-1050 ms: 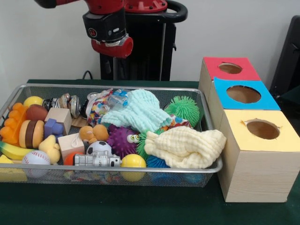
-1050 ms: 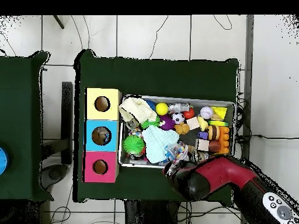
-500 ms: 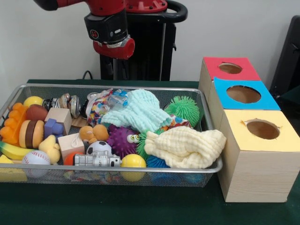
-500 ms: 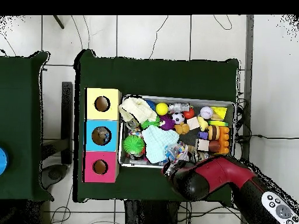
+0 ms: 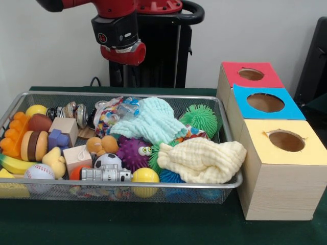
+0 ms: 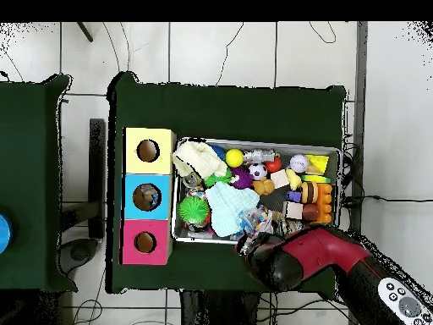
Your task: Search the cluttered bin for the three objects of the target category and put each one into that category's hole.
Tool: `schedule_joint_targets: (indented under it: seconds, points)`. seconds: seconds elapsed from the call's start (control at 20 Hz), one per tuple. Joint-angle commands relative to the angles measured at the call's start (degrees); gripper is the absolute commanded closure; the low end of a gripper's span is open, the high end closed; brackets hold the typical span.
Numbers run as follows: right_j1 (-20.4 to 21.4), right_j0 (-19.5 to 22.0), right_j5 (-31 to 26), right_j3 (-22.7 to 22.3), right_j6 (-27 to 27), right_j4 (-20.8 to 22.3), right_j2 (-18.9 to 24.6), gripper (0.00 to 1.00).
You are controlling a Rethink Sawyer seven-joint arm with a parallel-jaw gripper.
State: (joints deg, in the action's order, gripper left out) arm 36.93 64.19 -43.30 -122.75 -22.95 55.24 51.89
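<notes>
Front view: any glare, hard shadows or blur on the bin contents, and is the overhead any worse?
Front view: even light, soft shadows, toys in the wire bin sharp, no glare. Overhead view: the red arm hides the bin's near edge, and inside the blue box's hole something grey can be seen.

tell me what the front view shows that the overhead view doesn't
Only the front view shows the wood-grain sides of the boxes, the purple spiky ball's googly eyes and the arm's end hanging above the bin's far edge. Only the overhead view shows something lying inside the blue box's hole, the tiled floor and the arm's long red body. Both show the wire bin, the yellow cloth, the mint cloth and the three coloured holes.
</notes>
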Motion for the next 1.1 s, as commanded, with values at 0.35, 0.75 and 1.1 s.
schedule_joint_targets:
  seconds: [0.35,0.75,1.1]
  points:
    - [-5.76,-1.59,3.55,8.74,1.45,7.78,-3.26,0.0]
    - [-6.51,-0.56,3.9,8.7,0.77,7.01,-2.08,0.0]
    - [-6.74,0.04,4.1,9.09,-0.07,6.37,-1.41,0.0]
